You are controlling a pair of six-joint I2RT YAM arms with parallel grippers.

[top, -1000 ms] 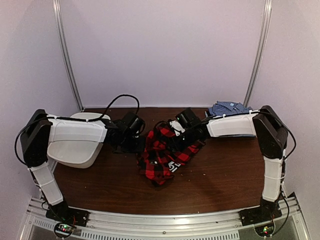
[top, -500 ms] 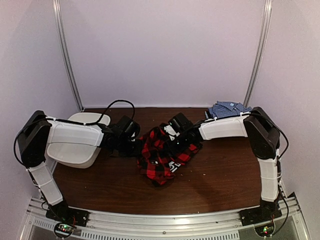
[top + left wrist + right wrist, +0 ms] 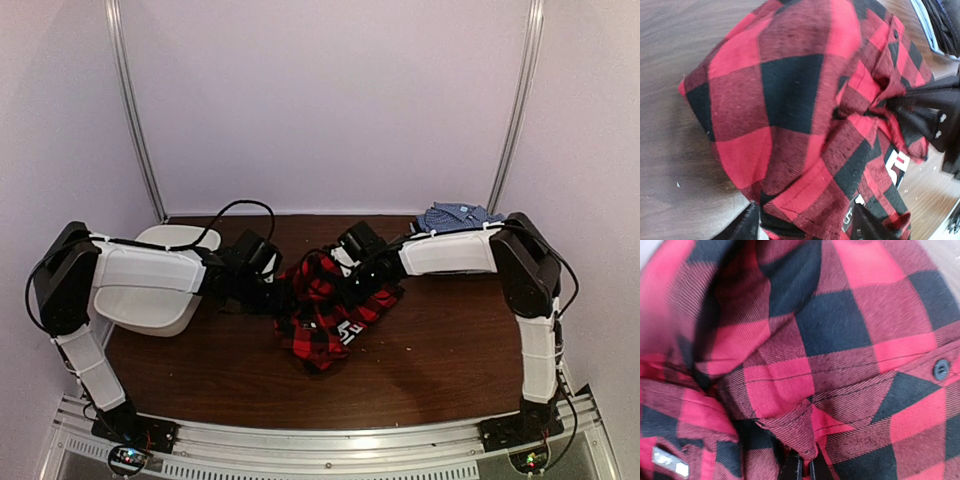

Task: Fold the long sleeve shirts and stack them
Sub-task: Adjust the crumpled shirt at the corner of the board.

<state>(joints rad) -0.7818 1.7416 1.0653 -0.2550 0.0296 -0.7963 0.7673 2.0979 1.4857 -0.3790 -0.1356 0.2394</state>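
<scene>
The red-and-black plaid shirt (image 3: 325,305) lies crumpled in the middle of the table. The blue-and-white check shirt (image 3: 455,215) sits folded at the back right corner. My left gripper (image 3: 280,297) is at the plaid shirt's left edge. In the left wrist view its fingers (image 3: 745,226) stand apart, open, with a bunched edge of plaid cloth (image 3: 790,100) between them. My right gripper (image 3: 345,280) is pressed into the shirt's upper part. In the right wrist view it (image 3: 803,467) is shut, pinching a pointed fold of plaid (image 3: 840,325).
A white plastic tub (image 3: 150,290) stands at the left, under my left arm. Brown tabletop (image 3: 440,350) shows in front of and to the right of the plaid shirt. Walls close in on both sides and the back.
My left gripper stayed at the plaid shirt's edge. My right gripper pushed left into the shirt and closed on a fold.
</scene>
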